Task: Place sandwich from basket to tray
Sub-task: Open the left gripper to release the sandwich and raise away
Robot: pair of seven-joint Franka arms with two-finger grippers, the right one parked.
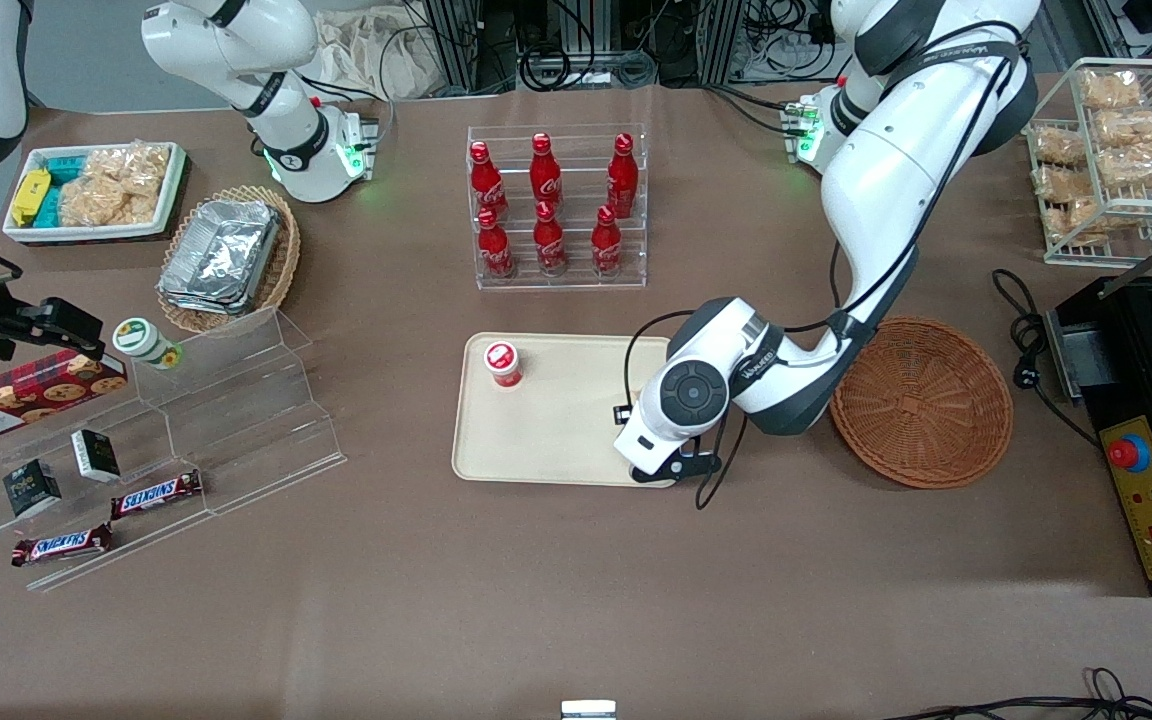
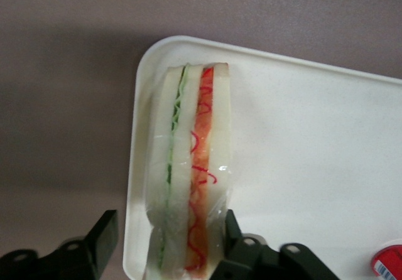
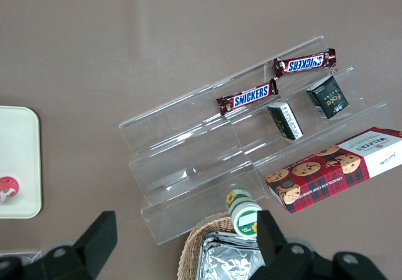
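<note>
The sandwich [image 2: 188, 167], a plastic-wrapped wedge of white bread with green and red-orange filling lines, lies on a corner of the cream tray [image 2: 301, 154]. My left gripper [image 2: 168, 225] is open astride it: one finger [image 2: 231, 230] sits against the wrap, the other finger [image 2: 103, 230] stands well clear over the brown table. In the front view the gripper [image 1: 671, 465] is low over the tray's [image 1: 556, 430] near corner toward the working arm's end, and the wrist hides the sandwich. The round reddish-brown wicker basket [image 1: 921, 400] beside the tray holds nothing.
A small red-lidded cup [image 1: 502, 362] stands on the tray, farther from the camera. A clear rack of red bottles [image 1: 556, 205] stands farther back. A stepped acrylic stand with snack bars [image 1: 156, 460] is toward the parked arm's end. A black appliance [image 1: 1151, 440] sits beside the basket.
</note>
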